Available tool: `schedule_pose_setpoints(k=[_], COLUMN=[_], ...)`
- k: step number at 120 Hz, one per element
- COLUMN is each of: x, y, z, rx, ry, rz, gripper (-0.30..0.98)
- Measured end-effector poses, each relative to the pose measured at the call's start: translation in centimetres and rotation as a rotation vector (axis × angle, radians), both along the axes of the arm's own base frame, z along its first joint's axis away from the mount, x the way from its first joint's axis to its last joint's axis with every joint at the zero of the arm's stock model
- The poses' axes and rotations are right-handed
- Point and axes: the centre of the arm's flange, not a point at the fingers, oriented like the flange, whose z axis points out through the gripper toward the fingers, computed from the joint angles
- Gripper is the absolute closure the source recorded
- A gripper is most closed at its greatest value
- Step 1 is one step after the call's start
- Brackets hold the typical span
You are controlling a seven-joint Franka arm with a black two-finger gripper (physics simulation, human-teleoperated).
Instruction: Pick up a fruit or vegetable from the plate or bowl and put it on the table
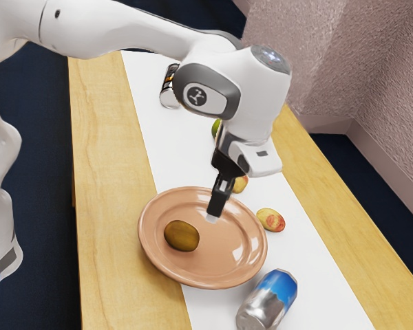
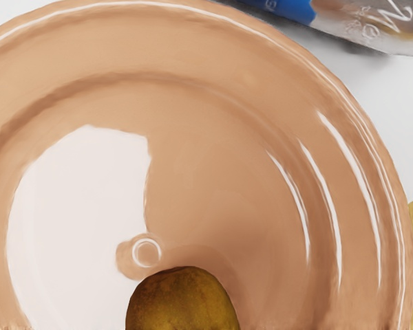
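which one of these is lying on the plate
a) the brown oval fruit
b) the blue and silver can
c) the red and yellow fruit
a, as the exterior view shows the brown oval fruit resting on the plate, inside its rim.

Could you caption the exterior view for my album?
A robot's gripper hovers over a plate bearing one brown fruit, a can lying nearby.
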Motion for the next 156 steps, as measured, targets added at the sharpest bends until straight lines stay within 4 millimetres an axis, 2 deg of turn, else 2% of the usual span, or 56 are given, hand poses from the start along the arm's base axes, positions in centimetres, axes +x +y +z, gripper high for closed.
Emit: schedule_pose_setpoints(k=[11, 19, 57, 98, 156], x=[-0.2, -0.4, -2.7, -2.9, -4.0], y=[1.9, 3.1, 4.0, 5.4, 5.9], z=[-2.6, -3.5, -6.2, -9.7, -12.0], rx=[-0.013, -0.022, -0.053, -0.062, -0.063], ry=[0.01, 0.001, -0.026, -0.008, -0.004], rz=[0.038, 0.06, 0.07, 0.099, 0.104], gripper=[0.0, 0.0, 0.0, 0.0, 0.0])
